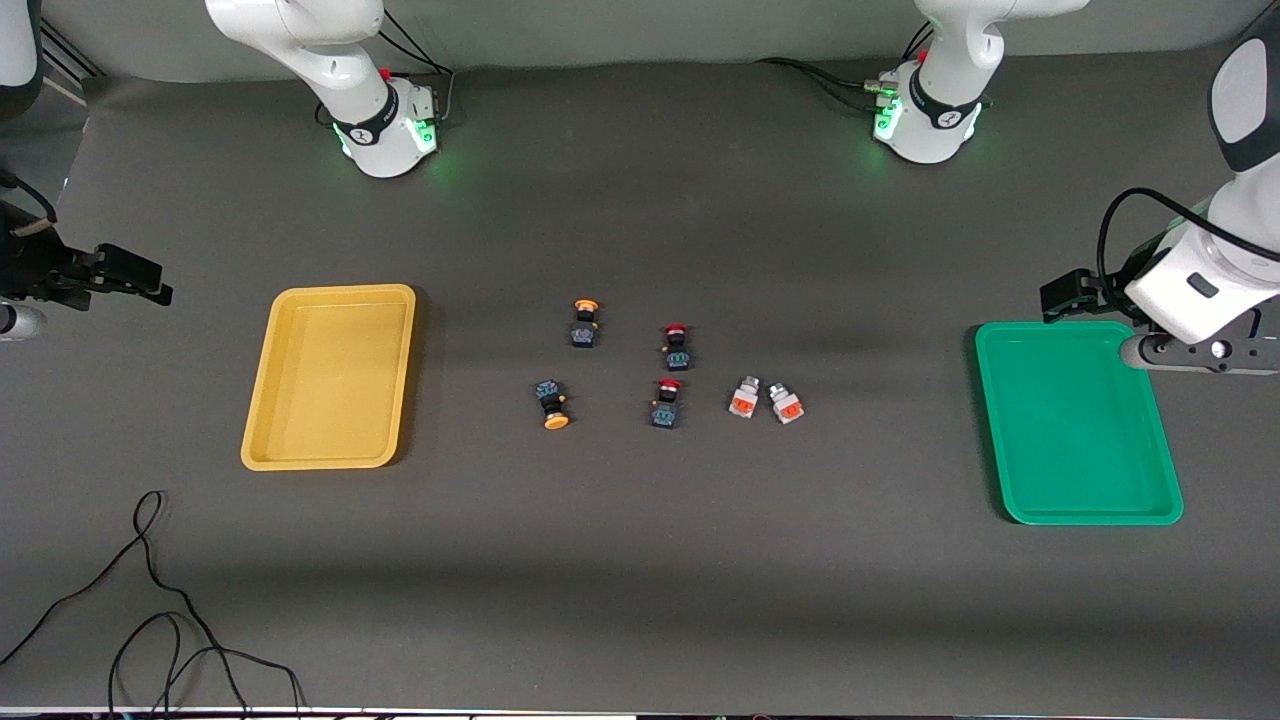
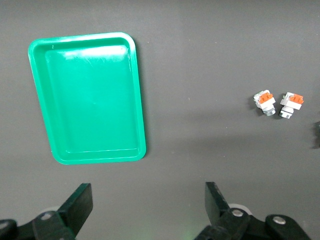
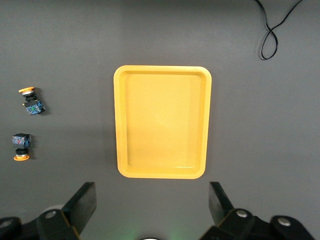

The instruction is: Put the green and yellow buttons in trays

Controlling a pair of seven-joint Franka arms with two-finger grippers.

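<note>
- While all lie mid-table, two yellow-capped buttons sit toward the yellow tray, two whitish-grey buttons toward the green tray, with two red-capped buttons between the pairs.
- Both trays hold nothing.
- Left gripper hovers over the green tray's edge, fingers spread apart.
- Right gripper hangs beside the yellow tray, over the table's end, fingers likewise parted.
- A black cable lies near the front edge.
</note>
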